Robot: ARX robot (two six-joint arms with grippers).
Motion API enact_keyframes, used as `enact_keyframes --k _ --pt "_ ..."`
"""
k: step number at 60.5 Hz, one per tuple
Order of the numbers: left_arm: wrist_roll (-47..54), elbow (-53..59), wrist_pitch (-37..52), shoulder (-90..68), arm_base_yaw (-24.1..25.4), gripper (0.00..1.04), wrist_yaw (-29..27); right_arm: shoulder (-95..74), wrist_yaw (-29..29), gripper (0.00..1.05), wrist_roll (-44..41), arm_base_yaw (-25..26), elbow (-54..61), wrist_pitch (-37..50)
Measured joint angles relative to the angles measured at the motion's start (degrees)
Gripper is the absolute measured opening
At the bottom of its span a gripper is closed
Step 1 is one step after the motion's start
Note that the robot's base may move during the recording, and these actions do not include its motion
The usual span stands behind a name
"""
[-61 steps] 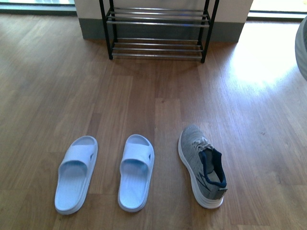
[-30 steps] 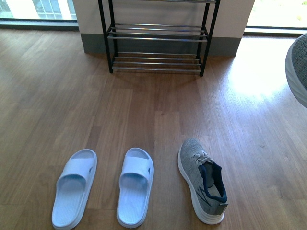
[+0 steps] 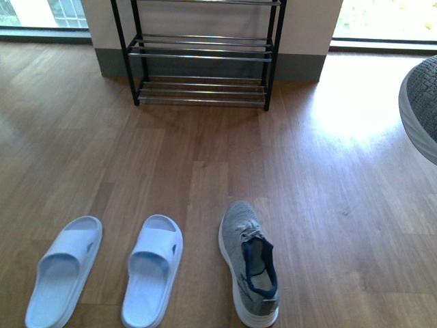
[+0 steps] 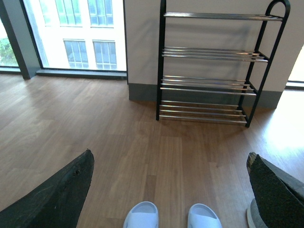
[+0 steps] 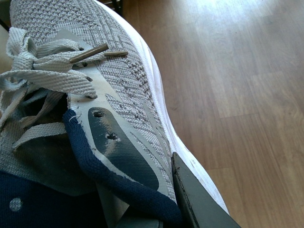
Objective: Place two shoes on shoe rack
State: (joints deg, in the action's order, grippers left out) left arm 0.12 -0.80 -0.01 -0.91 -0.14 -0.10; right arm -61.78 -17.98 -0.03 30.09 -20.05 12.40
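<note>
My right gripper [image 5: 142, 199] is shut on a grey sneaker [image 5: 109, 71], one finger [image 5: 199, 199] pressed on its side by the navy collar. That sneaker's toe shows in the air at the right edge of the front view [image 3: 420, 109]. The second grey sneaker [image 3: 248, 263] lies on the floor beside the two pale-blue slides [image 3: 151, 268], [image 3: 64, 270]. The shoe rack [image 3: 199, 55], black frame with silver bars, stands by the far wall; it also shows in the left wrist view [image 4: 213, 66]. My left gripper [image 4: 168, 190] is open and empty, pointing level toward the rack.
Wood floor [image 3: 328, 191] runs between the shoes and the rack. A bright sunlit patch [image 3: 355, 102] lies right of the rack. A grey-skirted wall [image 4: 142, 47] and windows [image 4: 76, 33] stand behind it.
The view has shifted: the rack and the floor shoes now sit further left, the shoes lower in the frame. The held sneaker's toe shows more at the right edge.
</note>
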Motion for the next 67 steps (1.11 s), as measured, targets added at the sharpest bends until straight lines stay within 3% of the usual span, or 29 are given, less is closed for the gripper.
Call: enact_keyframes --k 62,63,67 --pt "0.00 0.00 0.00 0.00 0.04 0.95 0.13 0.00 0.15 0.01 0.02 0.26 0.00 -0.04" --pt "-0.02 -0.02 -0.07 -0.07 -0.02 0.95 -0.37 0.00 0.15 0.01 0.00 0.26 0.00 -0.04" --pt "-4.63 -2.01 -5.33 -3.82 -4.68 0.95 -13.57 0.00 0.13 0.01 0.00 0.26 0.00 -0.04"
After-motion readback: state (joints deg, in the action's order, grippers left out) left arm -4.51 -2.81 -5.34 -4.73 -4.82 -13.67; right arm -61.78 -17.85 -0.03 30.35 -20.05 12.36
